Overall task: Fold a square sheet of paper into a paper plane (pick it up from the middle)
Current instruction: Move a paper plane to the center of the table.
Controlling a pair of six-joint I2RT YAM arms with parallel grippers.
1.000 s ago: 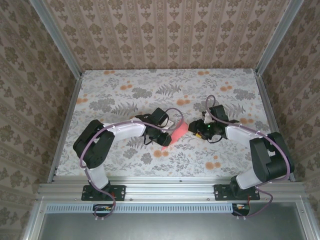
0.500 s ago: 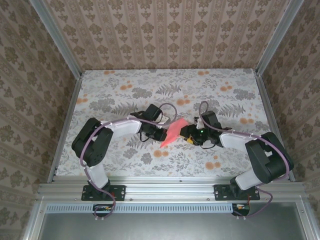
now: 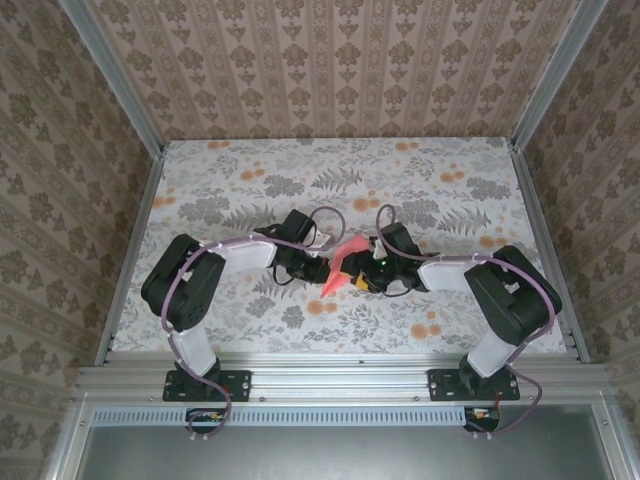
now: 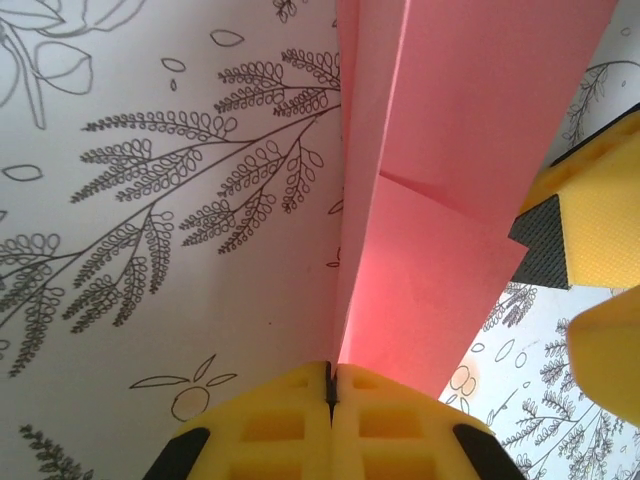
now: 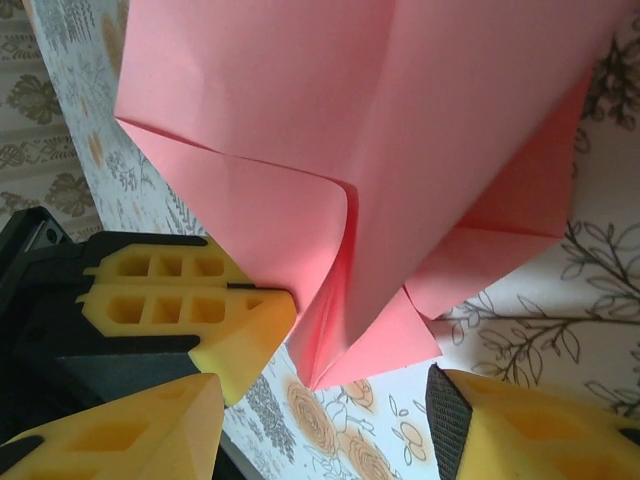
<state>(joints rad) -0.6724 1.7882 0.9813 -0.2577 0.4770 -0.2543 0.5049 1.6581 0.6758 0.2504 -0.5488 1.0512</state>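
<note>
The coral-pink paper is folded with several creases into a pointed shape and is held off the table near its middle. My left gripper is shut on one folded edge; in the left wrist view its yellow pads press together on the paper. My right gripper is open just right of the paper. In the right wrist view the paper's lower corner hangs between my right gripper's spread fingers, touching neither. The left gripper's fingers show there, clamped on the fold.
The tabletop has a floral print with small orange flowers. Patterned walls with metal posts enclose the table at the back and both sides. Both arms meet close together at the table's middle.
My right gripper has moved left, up to the paper. The left gripper has turned the paper more upright, so it looks narrower from above.
</note>
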